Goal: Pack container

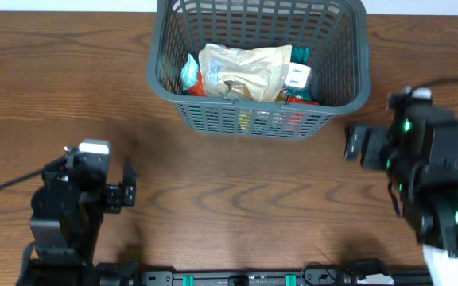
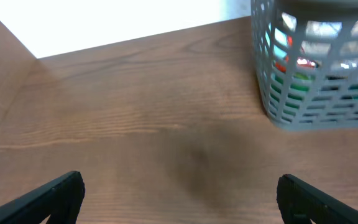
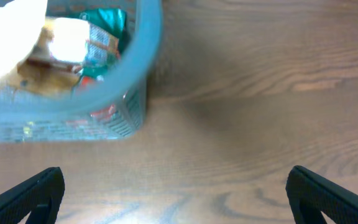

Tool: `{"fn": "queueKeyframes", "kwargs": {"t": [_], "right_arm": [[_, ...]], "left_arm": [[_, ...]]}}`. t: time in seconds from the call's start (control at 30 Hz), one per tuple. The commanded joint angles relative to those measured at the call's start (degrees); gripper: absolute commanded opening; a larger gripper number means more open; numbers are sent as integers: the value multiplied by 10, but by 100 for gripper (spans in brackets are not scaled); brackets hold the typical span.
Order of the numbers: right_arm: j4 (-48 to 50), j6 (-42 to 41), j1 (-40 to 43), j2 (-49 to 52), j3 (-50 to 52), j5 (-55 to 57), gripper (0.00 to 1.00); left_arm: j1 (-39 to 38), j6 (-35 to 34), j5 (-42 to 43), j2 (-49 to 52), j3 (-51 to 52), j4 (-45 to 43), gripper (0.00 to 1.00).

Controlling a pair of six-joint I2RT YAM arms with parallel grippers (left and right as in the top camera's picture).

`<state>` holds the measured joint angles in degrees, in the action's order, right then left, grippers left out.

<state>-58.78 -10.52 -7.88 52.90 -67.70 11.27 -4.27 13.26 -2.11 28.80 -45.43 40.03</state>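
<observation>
From overhead — basket (image 1: 259, 119) at the far middle of the tabletop (image 1: 237, 199), upright, with a big pale bag (image 1: 245, 67) on top of smaller packets (image 1: 299, 75) inside. Left pincer (image 1: 130, 183) near-left, well apart from the basket, fingers spread, nothing between them. Right pincer (image 1: 351, 144) on the right, near the basket's near-right corner but not touching. Its spread hard to judge from this angle.

From the left wrist — two dark fingers (image 2: 55, 190) at the lower corners, set wide, only bare wood between them. Basket off to the far right, lattice side toward the camera, coloured packets visible through the holes.

From the right wrist: both fingers wide apart at the lower corners, gripping nothing, bare wood below. Basket at far left, blurred, with its rim and one corner in view. Pale bag and a teal packet (image 3: 104, 25) inside it.
</observation>
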Motion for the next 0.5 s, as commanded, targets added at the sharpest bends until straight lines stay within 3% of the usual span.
{"fn": "queueKeyframes", "kwargs": {"t": [0.0,0.2,0.47], "right_arm": [[5,-12,-8,-67,70,9,99],[-5,-12,-8,-133,144,7,99],[-54,-12,-8,-135,173,7,99]], "left_arm": [[-11,6,2,-48,43,-7,99],[-13,6,2,-69,62,-3,99],[-13,6,2,-67,62,-2,99]]}}
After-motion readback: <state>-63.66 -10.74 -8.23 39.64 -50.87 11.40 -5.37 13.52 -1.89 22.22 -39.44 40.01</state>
